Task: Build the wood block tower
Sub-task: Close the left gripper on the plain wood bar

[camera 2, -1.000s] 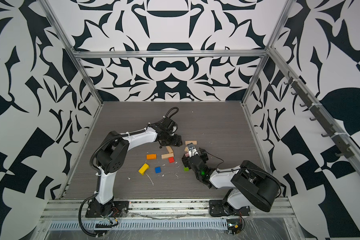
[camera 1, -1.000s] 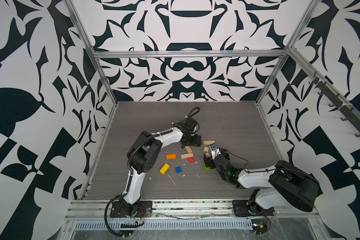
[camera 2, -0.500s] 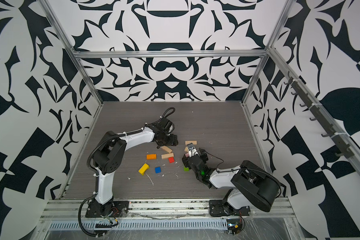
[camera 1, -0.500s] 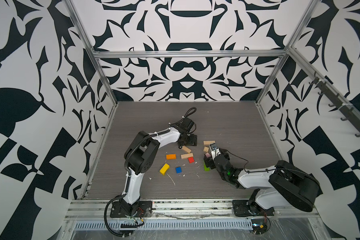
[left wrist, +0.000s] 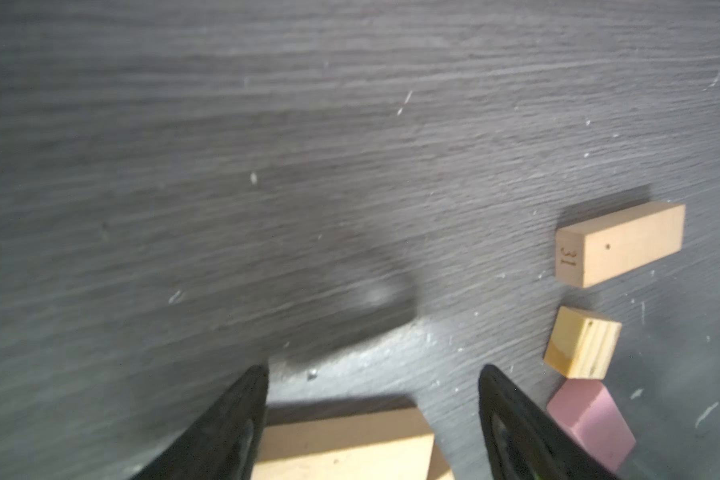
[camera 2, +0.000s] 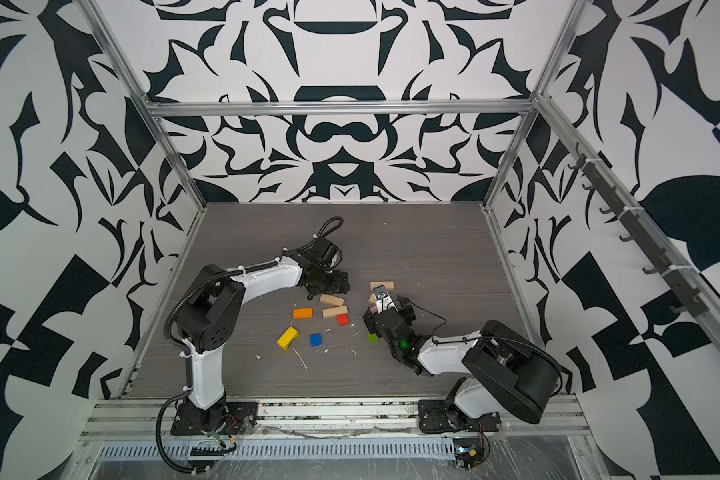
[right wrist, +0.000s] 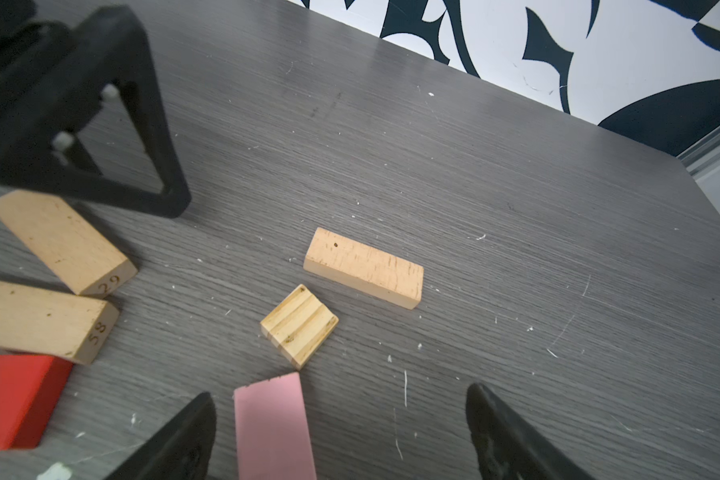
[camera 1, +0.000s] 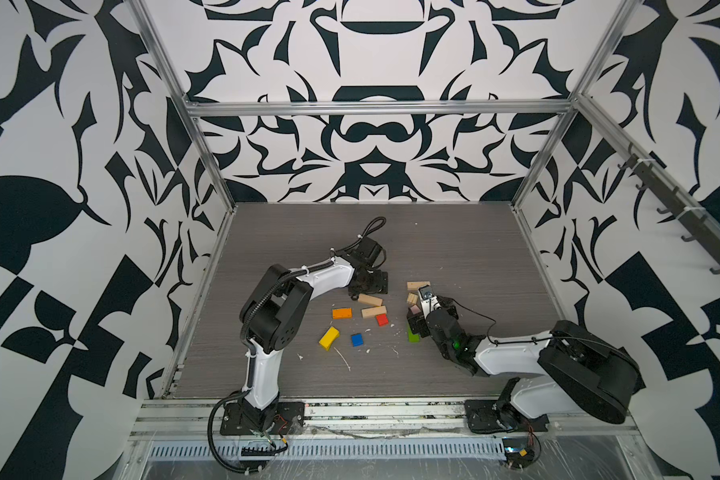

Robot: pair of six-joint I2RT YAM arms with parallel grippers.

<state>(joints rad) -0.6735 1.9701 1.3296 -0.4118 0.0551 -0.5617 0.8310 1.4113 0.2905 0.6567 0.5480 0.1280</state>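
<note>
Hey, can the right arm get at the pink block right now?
Probably yes: the right gripper is open, the pink block lies flat between its fingers, and nothing covers it.

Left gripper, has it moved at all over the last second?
Yes. In a top view the left gripper has shifted left, widening its gap to the rightmost tan plank, which has stayed put.

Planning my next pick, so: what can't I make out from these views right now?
- green block: both top views, mostly hidden by the right gripper.
- pink block: right wrist view, cut off by the frame edge.
- tan plank between the left gripper's open jaws: left wrist view, cut off by the edge.
- Stamped numbers on plank ends: too small to read in the top views.
</note>
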